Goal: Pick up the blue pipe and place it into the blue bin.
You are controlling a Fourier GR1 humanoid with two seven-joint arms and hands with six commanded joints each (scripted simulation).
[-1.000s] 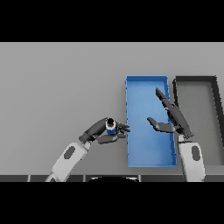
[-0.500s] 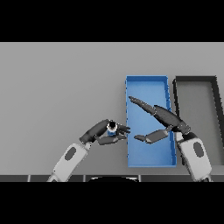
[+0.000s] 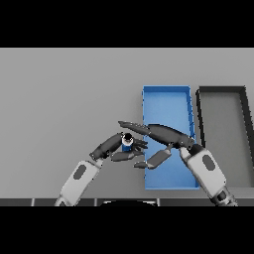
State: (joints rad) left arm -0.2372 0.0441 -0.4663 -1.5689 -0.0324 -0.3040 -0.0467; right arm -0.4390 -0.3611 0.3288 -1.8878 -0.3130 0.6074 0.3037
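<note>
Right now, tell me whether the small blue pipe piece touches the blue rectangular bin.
Apart. The head view shows the small blue pipe piece held in the left hand, with grey table visible between it and the blue rectangular bin's left wall.

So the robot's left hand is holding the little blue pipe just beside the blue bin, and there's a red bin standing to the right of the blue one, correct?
Not quite: the bin to the right of the blue bin is black, not red. The head view shows it. The rest holds: the left hand is curled round the blue pipe just beside the blue bin.
</note>
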